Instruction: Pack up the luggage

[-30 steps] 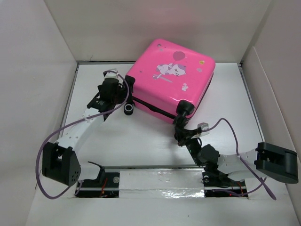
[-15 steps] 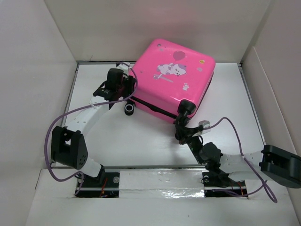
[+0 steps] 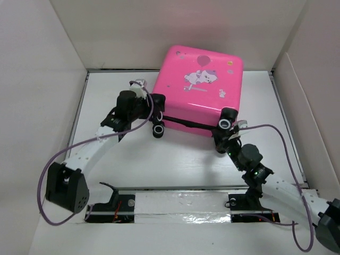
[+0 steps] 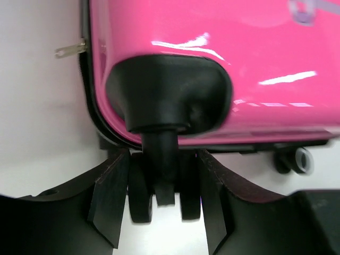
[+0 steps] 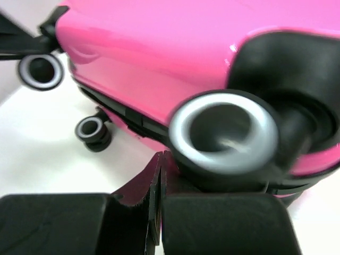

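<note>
Luggage (image 3: 199,90) lies flat and closed on the counter (image 3: 175,159), with its wheels facing the near edge. Nearest, the right claw (image 5: 159,178) is closed on nothing, its tips just under the right caster (image 5: 223,133). Farther back, toward the left edge, the left claw (image 4: 162,202) clamps the left caster (image 4: 139,196), with a finger (image 4: 109,196) against each side. Beyond, the pink shell reaches the far edge, cartoon print up.

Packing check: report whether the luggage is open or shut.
Shut. The luggage lies flat, shells together along the black seam; no lining shows.
</note>
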Motion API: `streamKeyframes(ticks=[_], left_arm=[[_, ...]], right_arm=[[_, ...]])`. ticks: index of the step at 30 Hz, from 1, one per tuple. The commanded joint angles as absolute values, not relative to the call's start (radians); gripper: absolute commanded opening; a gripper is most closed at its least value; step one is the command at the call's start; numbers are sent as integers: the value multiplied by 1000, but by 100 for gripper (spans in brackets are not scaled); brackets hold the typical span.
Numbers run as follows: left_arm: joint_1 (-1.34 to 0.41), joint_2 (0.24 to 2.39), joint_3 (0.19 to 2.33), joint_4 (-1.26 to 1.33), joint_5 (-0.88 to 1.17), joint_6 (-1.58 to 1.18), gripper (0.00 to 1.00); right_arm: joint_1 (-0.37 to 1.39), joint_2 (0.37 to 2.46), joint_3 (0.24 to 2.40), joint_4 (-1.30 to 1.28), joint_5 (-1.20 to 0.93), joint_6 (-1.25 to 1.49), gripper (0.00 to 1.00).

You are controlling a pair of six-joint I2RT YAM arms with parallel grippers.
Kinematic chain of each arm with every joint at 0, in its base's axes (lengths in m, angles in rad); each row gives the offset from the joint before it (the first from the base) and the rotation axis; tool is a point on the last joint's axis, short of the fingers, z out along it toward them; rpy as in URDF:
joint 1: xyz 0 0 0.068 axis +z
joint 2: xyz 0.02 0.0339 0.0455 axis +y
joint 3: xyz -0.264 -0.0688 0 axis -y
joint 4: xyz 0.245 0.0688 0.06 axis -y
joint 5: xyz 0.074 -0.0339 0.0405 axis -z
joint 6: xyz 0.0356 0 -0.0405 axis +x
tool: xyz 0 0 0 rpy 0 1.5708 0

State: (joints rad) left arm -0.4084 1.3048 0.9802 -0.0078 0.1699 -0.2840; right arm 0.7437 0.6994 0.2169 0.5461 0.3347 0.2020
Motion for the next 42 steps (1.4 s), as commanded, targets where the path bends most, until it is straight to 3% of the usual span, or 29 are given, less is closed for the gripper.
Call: streamKeyframes(ticks=[1,2,6,9,10,11,12,13,18,20,21,24,29,33,42], left_arm=[[-433,1131,835,24,368,-454,0],[-433,1103,766,84,391,-475,0],[-433,1034,640,205,422,-567,0],[-433,1026,586,282,443,-589,0],[-433,1028,580,293,446,-591,0],[-433,1026,575,307,442,-591,0],[-433,1023,575,310,437,-589,0],[-433,1016,577,313,434,-589,0],[-433,993,563,367,446,-614,0],[-433,979,549,383,451,-627,0],[-433,976,545,390,451,-630,0],[-433,966,529,408,456,-641,0],[-433,959,511,442,462,-660,0],[-433,957,508,451,466,-666,0],[-433,973,505,466,477,-673,0]], right_arm=[[628,654,351,333,174,104,0],[608,650,363,295,116,100,2],[562,591,374,169,54,101,38],[575,427,273,155,40,159,49],[587,381,238,164,41,173,46],[597,303,185,170,49,184,36],[597,269,164,152,67,189,8],[606,244,143,147,90,211,0],[597,260,113,97,258,259,2],[571,294,117,115,279,271,20],[571,313,118,151,282,272,39],[533,396,133,210,305,285,52],[473,566,115,354,302,290,52],[448,635,106,507,273,252,44],[428,801,106,733,249,184,37]])
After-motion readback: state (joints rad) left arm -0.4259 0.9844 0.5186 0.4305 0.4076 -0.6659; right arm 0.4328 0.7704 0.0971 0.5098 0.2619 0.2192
